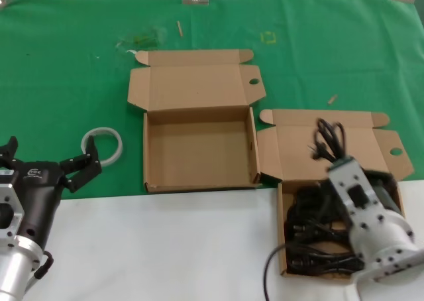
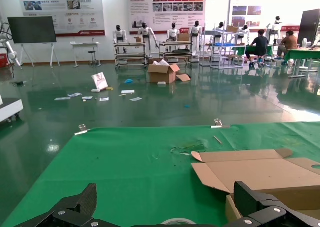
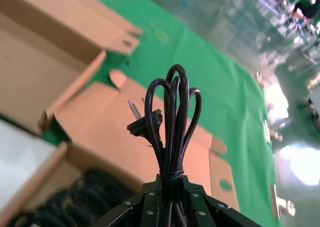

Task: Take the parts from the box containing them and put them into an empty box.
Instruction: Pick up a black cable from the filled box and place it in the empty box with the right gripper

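The right hand (image 3: pixel 169 189) is clamped on a bundled black power cord (image 3: pixel 172 122), its dark fingers (image 3: pixel 149 202) pressed against the bundle from both sides. The cord's loops stand straight out beyond the fingertips, and its plug (image 3: pixel 145 125) juts off to one side of the loops with two metal prongs showing. Beneath the hand lies an open cardboard box (image 3: pixel 50 184) holding a dark heap of more cords (image 3: pixel 75 199); its raised lid flap (image 3: pixel 107 132) sits behind the held cord. To the left of that is a second cardboard box (image 3: pixel 45 57) on the green bench cover (image 3: pixel 200 57).
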Available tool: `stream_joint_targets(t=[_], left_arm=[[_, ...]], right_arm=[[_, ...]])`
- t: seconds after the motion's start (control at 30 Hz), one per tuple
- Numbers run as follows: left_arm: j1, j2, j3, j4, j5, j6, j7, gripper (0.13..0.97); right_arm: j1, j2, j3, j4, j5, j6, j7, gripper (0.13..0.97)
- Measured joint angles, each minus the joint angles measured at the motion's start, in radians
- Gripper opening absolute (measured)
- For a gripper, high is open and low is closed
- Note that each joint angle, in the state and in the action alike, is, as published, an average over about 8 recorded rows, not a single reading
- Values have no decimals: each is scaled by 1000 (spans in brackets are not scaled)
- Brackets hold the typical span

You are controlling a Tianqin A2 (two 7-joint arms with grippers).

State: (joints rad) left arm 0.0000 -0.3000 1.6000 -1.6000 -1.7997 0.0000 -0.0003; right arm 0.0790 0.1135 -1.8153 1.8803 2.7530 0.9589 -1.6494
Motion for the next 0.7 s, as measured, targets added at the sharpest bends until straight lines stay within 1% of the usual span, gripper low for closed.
stream_joint_targets(t=[0.13, 0.27, 0.7], left_arm=[[0, 0, 0, 0, 0, 0, 0, 965], [0, 0, 0, 0, 0, 0, 0, 965], [0, 0, 0, 0, 0, 0, 0, 965]], right_arm=[[37, 0, -56, 4, 0, 14, 12, 200], [84, 1, -123, -24, 0, 4, 42, 200], [260, 4, -338, -218, 0, -133, 207, 200]])
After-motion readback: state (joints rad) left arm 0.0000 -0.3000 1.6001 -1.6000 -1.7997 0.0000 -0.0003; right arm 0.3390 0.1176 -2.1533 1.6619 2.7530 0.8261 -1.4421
